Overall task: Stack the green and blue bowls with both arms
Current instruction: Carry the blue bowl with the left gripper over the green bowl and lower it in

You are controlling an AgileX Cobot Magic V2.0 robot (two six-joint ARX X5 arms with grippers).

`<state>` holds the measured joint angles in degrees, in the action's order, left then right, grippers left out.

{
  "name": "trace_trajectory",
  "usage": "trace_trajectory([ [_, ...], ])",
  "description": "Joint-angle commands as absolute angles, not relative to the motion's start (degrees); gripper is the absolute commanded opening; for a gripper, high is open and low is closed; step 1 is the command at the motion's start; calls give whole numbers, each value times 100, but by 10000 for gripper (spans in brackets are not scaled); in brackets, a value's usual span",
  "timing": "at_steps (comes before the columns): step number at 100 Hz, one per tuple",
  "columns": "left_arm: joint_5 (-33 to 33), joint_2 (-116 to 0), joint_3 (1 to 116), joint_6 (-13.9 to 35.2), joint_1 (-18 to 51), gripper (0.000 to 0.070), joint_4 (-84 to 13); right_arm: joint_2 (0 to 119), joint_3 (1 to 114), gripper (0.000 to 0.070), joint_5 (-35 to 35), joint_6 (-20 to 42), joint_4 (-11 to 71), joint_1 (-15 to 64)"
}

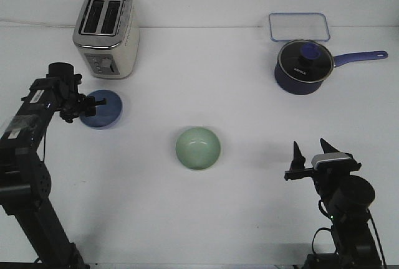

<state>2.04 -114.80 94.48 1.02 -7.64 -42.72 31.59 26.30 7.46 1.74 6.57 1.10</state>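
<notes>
Mint-green bowl point(197, 148) upright at mid-table, mouth up, well apart from both sets of fingers: far to the left of the right gripper's prongs, down and to the right of the left gripper's. Periwinkle-blue bowl point(103, 109) on the white table point(206, 70) close under the left gripper point(89, 104), fingertips over its near-left rim; contact impossible to judge from this angle. Left fingers seen nearly end-on against the blue, spread not readable, nothing visibly lifted. Right gripper point(312, 151) low at the table's near right, two pointed fingers spread wide, holding nothing. Beyond the left fingers, cream-and-chrome two-slot toaster point(105, 33) at the back of the table, just behind the blue bowl. Far beyond the right fingers, dark blue saucepan point(303, 66) with glass lid, long handle pointing right; behind it, touching or nearly so, clear rectangular lid point(298, 26) with blue rim, lying flat.
</notes>
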Motion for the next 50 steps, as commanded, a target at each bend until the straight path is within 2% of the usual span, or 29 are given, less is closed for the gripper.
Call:
trace_trajectory([
  [1, 200, -11618, 9585, 67, -781, 4, -4281, 3188, 2655, 489, 733, 211, 607, 110],
  [24, 840, -11437, 9616, 67, -803, 4, -4348, 3188, 2655, 489, 731, 211, 609, 110],
  [50, 1492, -10538, 9616, 130, -797, 4, -4394, 3188, 2655, 489, 725, 211, 607, 110],
])
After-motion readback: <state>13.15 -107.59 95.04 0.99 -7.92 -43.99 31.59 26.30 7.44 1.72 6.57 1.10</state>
